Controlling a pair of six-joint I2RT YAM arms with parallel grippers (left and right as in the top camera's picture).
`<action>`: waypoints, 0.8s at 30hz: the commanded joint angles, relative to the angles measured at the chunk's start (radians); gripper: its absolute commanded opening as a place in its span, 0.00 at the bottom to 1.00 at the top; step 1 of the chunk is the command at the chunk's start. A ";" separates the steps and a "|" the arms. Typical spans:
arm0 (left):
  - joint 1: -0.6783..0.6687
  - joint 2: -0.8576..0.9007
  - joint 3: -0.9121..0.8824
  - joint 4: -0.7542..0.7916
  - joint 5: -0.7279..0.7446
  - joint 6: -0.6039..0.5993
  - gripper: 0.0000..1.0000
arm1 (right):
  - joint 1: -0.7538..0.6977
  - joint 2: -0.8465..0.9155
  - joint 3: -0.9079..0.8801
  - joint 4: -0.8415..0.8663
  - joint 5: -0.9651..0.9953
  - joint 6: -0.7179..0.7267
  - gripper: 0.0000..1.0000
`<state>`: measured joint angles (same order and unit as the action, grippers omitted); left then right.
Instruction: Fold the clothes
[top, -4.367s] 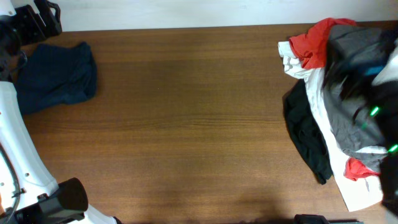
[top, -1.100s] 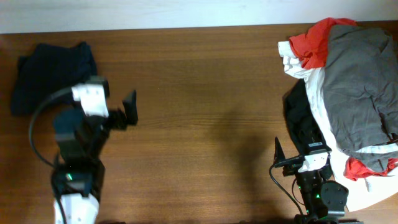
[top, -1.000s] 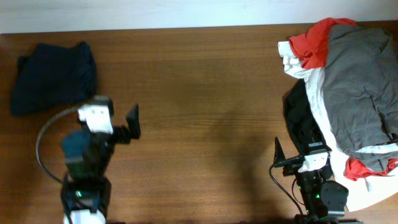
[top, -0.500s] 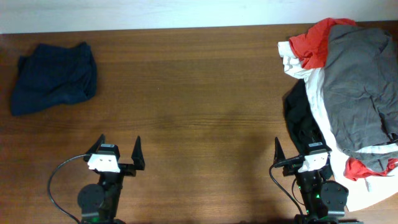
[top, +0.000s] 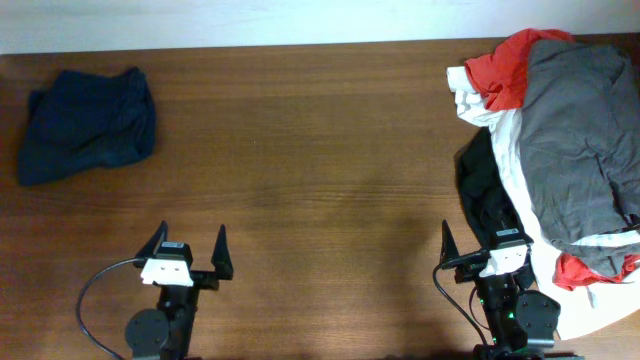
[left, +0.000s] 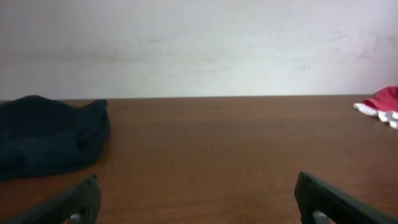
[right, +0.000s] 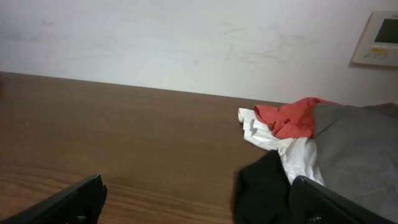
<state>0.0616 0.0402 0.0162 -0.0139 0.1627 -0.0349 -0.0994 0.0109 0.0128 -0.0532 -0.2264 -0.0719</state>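
A folded dark navy garment (top: 88, 125) lies at the table's far left; it also shows in the left wrist view (left: 50, 140). A heap of clothes sits at the right: a grey one (top: 580, 150) on top, red (top: 505, 70), white (top: 510, 160) and black (top: 490, 215) beneath. The right wrist view shows the red (right: 286, 118), white (right: 298, 155), black (right: 264, 190) and grey (right: 357, 155) cloth. My left gripper (top: 190, 252) is open and empty near the front edge, far from the navy garment. My right gripper (top: 478, 245) is open and empty, beside the black cloth.
The wooden table (top: 320, 170) runs to a pale wall (left: 199, 43) at the back. A wall panel (right: 378, 38) hangs at the far right. Cables trail from both grippers at the front edge.
My left arm has drawn back from beside the navy garment to the front edge, gripper open. My right arm left the heap earlier and rests at the front right. The clothes lie still.
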 joint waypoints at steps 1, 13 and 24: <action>-0.002 -0.035 -0.007 -0.032 -0.011 0.005 0.99 | -0.006 -0.008 -0.007 -0.003 -0.008 0.001 0.99; -0.002 -0.013 -0.007 -0.055 -0.022 0.005 0.99 | -0.006 -0.007 -0.007 -0.003 -0.009 0.001 0.99; -0.002 -0.008 -0.007 -0.055 -0.022 0.005 0.99 | -0.006 -0.008 -0.007 -0.003 -0.009 0.001 0.99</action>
<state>0.0616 0.0280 0.0158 -0.0669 0.1482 -0.0349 -0.0994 0.0109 0.0128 -0.0536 -0.2268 -0.0719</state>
